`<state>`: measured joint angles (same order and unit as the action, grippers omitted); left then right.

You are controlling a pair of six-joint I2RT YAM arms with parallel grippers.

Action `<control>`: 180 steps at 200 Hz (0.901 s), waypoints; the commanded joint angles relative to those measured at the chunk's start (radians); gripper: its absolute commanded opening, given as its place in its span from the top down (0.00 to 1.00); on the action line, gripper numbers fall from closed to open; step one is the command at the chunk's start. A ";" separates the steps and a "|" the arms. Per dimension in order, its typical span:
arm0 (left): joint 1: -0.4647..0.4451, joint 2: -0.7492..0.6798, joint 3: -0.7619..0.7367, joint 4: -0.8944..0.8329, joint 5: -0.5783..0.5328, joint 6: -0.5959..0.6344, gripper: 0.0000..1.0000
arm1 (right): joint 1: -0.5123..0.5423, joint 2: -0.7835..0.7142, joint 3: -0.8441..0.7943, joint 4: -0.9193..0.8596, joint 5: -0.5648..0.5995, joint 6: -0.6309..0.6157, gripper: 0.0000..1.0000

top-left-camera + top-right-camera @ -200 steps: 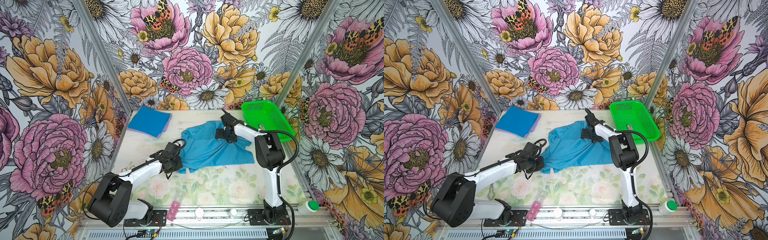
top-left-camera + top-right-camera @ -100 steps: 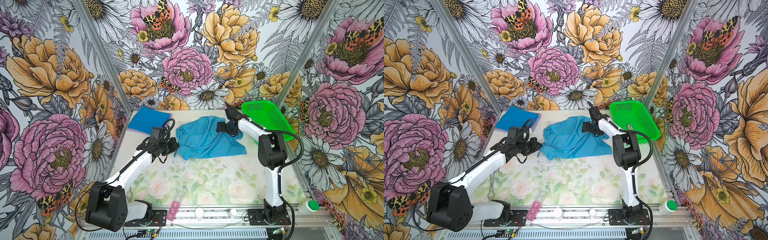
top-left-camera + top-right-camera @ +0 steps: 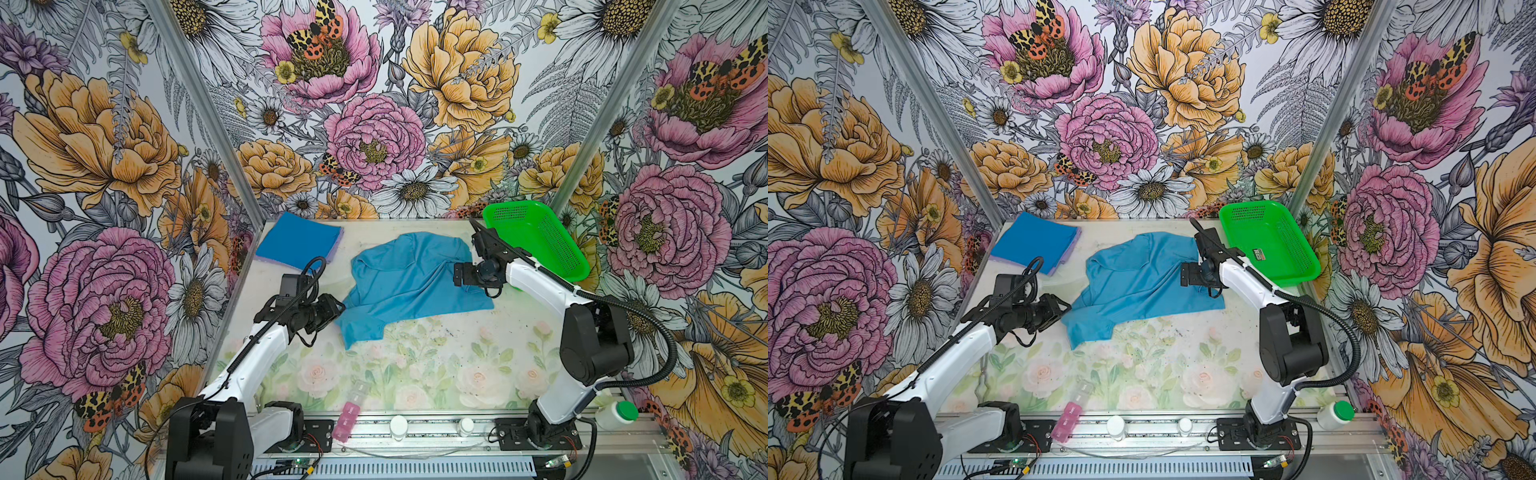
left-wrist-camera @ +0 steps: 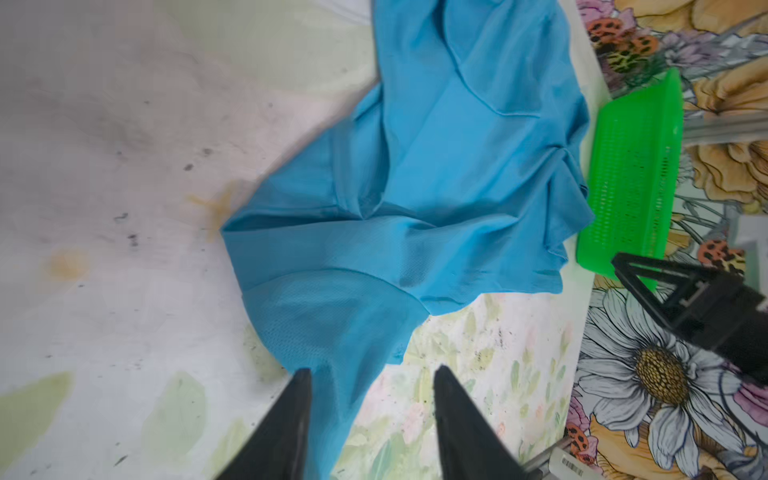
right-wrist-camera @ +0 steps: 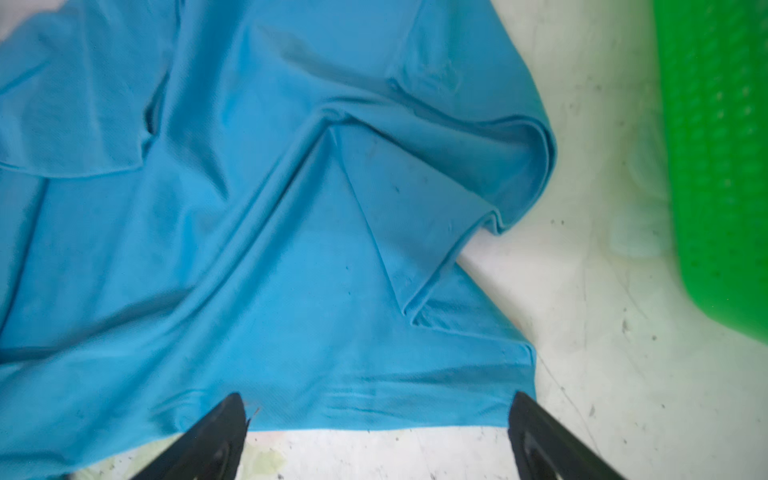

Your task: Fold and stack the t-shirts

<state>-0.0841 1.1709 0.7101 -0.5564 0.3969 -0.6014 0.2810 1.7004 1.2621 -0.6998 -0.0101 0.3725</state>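
A teal-blue t-shirt [image 3: 407, 282] [image 3: 1142, 282] lies crumpled and unfolded in the middle of the table. My left gripper [image 3: 338, 307] [image 3: 1065, 309] [image 4: 372, 370] is open at the shirt's near left corner. A flap of that cloth [image 4: 436, 187] runs between the spread fingers, close to one of them. My right gripper [image 3: 457, 274] [image 3: 1183, 274] [image 5: 376, 397] stands wide open over the shirt's right side, its fingers straddling the hem [image 5: 249, 249] and gripping nothing. A folded deeper-blue t-shirt [image 3: 297, 243] [image 3: 1034, 241] rests on a lavender one at the back left.
A green mesh basket [image 3: 536, 241] [image 3: 1266, 232] [image 4: 631, 178] [image 5: 723, 166] stands at the back right, right behind the right arm. On the front rail sit a pink pill box [image 3: 347, 419] and a white bottle with a green cap [image 3: 615, 413].
The left gripper, shut on the shirt's corner before, dragged the shirt toward the back and has now opened, leaving the corner on the table. The right gripper stayed open and shifted slightly.
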 commanded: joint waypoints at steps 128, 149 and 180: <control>-0.328 -0.135 -0.199 -0.073 -0.251 -0.180 0.25 | 0.002 -0.217 -0.295 0.014 0.094 0.019 0.08; -0.341 -0.095 -0.207 -0.035 -0.254 -0.184 0.27 | -0.004 -0.213 -0.297 0.026 0.101 0.017 0.09; -0.392 -0.051 -0.193 -0.009 -0.285 -0.200 0.36 | -0.025 -0.183 -0.293 0.048 0.094 0.024 0.14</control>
<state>-0.4385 1.1030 0.5163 -0.6044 0.1711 -0.7738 0.2718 1.5162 0.9714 -0.6941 0.0605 0.3832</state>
